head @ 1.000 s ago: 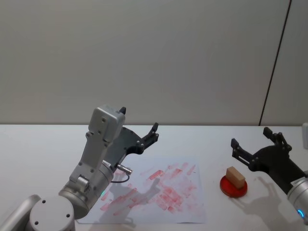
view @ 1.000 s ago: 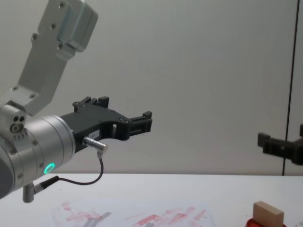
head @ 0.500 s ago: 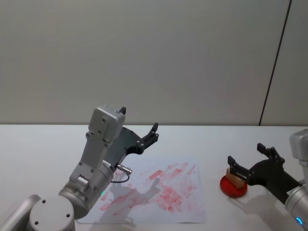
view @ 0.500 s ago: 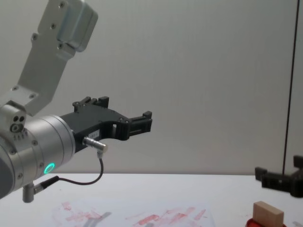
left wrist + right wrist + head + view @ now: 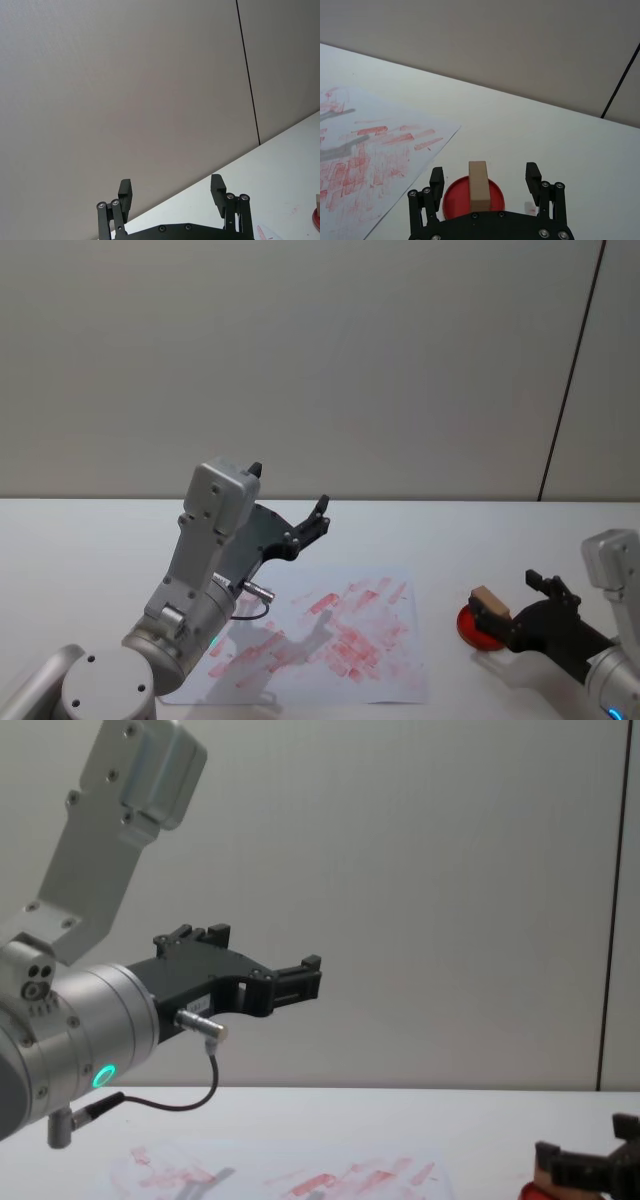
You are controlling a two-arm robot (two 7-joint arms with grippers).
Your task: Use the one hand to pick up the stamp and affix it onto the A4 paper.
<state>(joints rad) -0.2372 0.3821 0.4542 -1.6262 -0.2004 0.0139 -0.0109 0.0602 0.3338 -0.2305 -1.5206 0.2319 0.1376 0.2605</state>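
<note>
**Claw lines up on stamp, grip not yet made**

Robot's black, claw-like right gripper (image 5: 485, 175), on its light grey boxy arm, has dropped within the last second from above the table to the lower right of the head view. Its short ridged fingers (image 5: 437, 176) now stand spread on either side of the small, pale tan wooden stamp (image 5: 478, 185). The right wrist view shows a gap between each finger and the block, so the claw is released and holds nothing.

The stamp stands upright on a flat, round red ink pad (image 5: 454, 199) at the lower right of the plain white tabletop (image 5: 100, 540). It is near the right edge of the white A4 paper (image 5: 345, 640), which is smeared with red and pink ink. The black left gripper (image 5: 171, 186), fingers likewise spread and empty, hangs raised at centre left of the head view, unmoved.

The approach is still under way. The next step is probably a squeeze on the block's two side faces, then a lift and a carry left to the sheet. An off-centre closure could tip the block on its pad.
</note>
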